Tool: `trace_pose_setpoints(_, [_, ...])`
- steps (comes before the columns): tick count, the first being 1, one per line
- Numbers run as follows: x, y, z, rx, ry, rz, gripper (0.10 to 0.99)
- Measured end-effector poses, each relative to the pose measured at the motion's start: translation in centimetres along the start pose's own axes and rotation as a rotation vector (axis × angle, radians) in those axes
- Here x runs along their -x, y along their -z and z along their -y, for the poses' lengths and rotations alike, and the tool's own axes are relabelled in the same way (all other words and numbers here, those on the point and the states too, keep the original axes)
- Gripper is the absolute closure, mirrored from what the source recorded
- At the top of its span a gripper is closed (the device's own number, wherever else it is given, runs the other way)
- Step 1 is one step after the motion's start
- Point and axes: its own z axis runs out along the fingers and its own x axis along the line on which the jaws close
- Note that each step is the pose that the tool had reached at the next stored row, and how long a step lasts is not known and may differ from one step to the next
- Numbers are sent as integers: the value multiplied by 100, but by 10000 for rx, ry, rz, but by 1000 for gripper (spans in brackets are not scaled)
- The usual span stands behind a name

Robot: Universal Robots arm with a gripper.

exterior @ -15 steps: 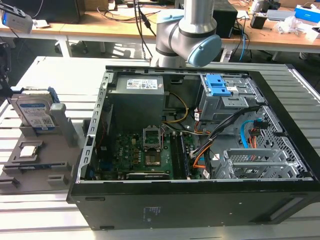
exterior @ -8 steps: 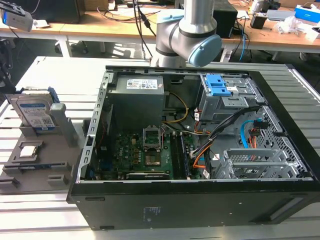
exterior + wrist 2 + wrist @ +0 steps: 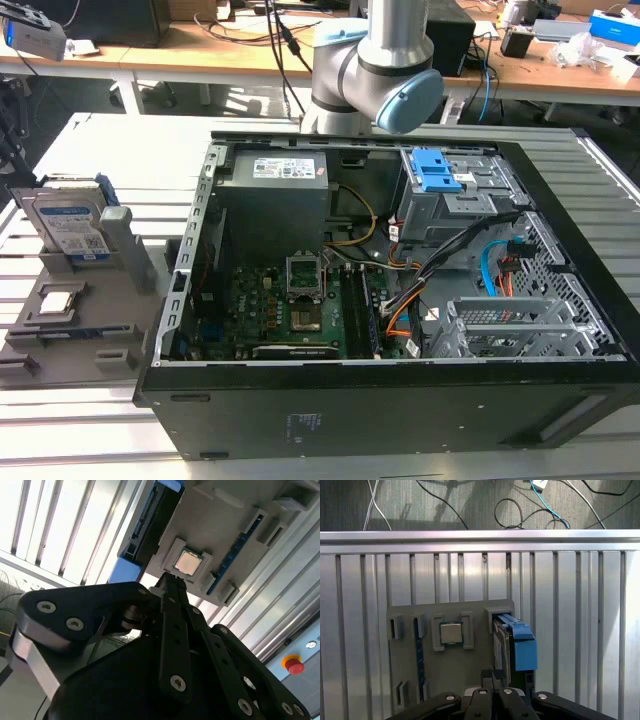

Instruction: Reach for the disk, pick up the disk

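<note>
Closest in, my gripper point(image 3: 492, 673) is closed on nothing above the grey holder point(image 3: 455, 675), whose slot holds the disk point(image 3: 503, 645) on edge, slightly off the gripper's axis, faces exposed for grasping.

Slatted metal table point(image 3: 105, 150), cluttered wooden desks point(image 3: 150, 60) behind, dark floor point(image 3: 445, 505)

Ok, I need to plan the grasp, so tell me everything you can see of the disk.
The disk is a flat rectangular silver metal drive with a white-and-blue label on its broad face and a blue plastic bracket along one side. It stands on edge, leaning slightly, in a slot of the grey tray on the exterior view's left, outside the computer case. The gripper is apart from it.
</note>
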Motion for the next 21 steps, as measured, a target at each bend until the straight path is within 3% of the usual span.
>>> trace_pose_setpoints(2, [0, 0, 0, -10, 0, 0, 918])
trace_pose_setpoints(3, [0, 0, 0, -18, 0, 0, 729])
trace_pose_setpoints(4, [0, 0, 0, -22, 0, 0, 729])
trace_pose_setpoints(8, [0, 0, 0, -39, 0, 0, 545])
trace_pose_setpoints(11, [10, 0, -2, -47, -2, 0, 545])
trace_pose_setpoints(13, [148, -3, -3, -46, -1, 0, 545])
trace_pose_setpoints(16, [272, -7, -5, -46, 0, 2, 545])
trace_pose_setpoints(21, [286, -50, -8, -46, 1, 13, 545])
